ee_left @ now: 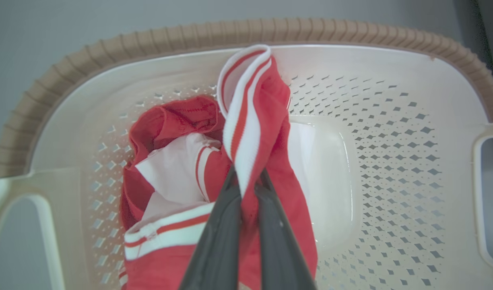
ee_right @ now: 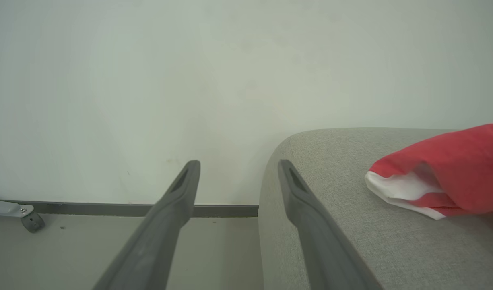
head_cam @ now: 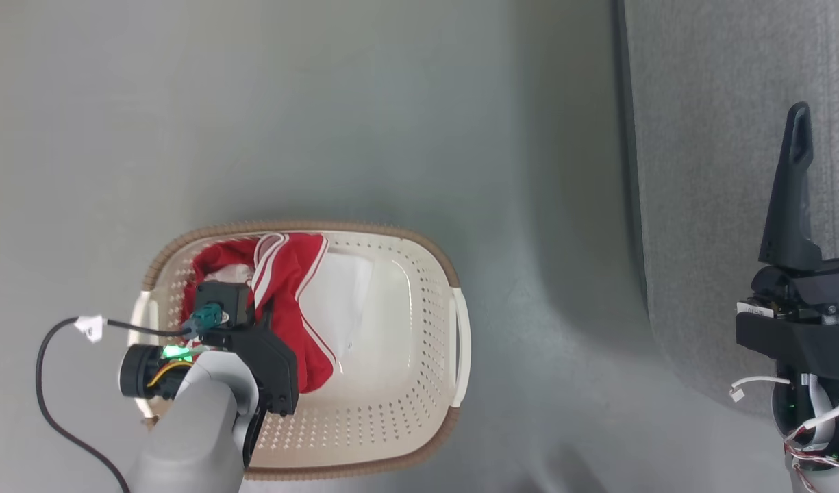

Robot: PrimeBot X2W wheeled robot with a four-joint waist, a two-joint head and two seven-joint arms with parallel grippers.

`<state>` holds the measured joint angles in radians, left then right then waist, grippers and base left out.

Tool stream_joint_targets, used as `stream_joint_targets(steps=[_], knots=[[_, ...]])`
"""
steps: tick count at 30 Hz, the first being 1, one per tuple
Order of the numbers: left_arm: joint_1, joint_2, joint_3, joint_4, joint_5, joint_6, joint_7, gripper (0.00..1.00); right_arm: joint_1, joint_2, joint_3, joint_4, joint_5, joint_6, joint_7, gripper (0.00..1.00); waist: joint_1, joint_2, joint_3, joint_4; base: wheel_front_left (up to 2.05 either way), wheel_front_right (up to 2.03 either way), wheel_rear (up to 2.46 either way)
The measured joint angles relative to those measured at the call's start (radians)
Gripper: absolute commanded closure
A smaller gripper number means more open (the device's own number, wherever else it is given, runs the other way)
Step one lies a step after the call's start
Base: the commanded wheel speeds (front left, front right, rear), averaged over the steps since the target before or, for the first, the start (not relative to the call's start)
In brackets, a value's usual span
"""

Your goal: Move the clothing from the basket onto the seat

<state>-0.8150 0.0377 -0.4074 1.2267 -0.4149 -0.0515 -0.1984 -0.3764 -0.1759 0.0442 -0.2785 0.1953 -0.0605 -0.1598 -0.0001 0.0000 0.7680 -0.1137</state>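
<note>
While the left gripper (ee_left: pixel 246 179) is clamped shut on a fold of the clothing (ee_left: pixel 252 121), pinching red fabric right by its white-striped band, the bundle sits low in the basket (head_cam: pixel 453 274), in the half toward the robot's left. Step in hand, as I judge it: grasp made, lift-out not yet done. The rest of the red pile lies on the basket bottom beside a white sheet (head_cam: pixel 347 301). The basket stands on the grey floor (head_cam: pixel 323 103), with the seat (head_cam: pixel 727 137) well apart to the robot's right. The right gripper (ee_right: pixel 239 163) hangs at the seat's edge, jaws spread wide, holding nothing. The right wrist view shows a second red garment (ee_right: pixel 443 169) with white trim lying on the cushion, so the task looks partway through. The next move likely calls for raising the left arm until trailing cloth clears the brown rim (ee_left: pixel 149 40), then swinging across to the seat and letting go over the cushion, not over its rounded edge. Risk, judged: the pinch is on a thin fold, so the fabric may slip, drag the other piece along or snag the rim. Cannot tell whether one garment or two are caught.
</note>
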Motion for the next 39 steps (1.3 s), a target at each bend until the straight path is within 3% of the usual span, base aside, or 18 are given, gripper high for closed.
stream_joint_targets(steps=[26, 39], knots=[[0.178, -0.006, 0.019, -0.077, -0.038, -0.029, -0.046, 1.0, 0.162, 0.002, 0.009, 0.215, 0.051, 0.034, -0.018, 0.0, 0.0, 0.0, -0.368, 0.076, 0.0, 0.0, 0.0], [0.303, -0.004, 0.085, -0.266, -0.07, 0.0, -0.05, 1.0, 0.287, 0.009, 0.03, 0.239, 0.061, 0.043, -0.017, 0.0, -0.0001, -0.0001, -0.563, 0.104, 0.0, 0.0, 0.0]])
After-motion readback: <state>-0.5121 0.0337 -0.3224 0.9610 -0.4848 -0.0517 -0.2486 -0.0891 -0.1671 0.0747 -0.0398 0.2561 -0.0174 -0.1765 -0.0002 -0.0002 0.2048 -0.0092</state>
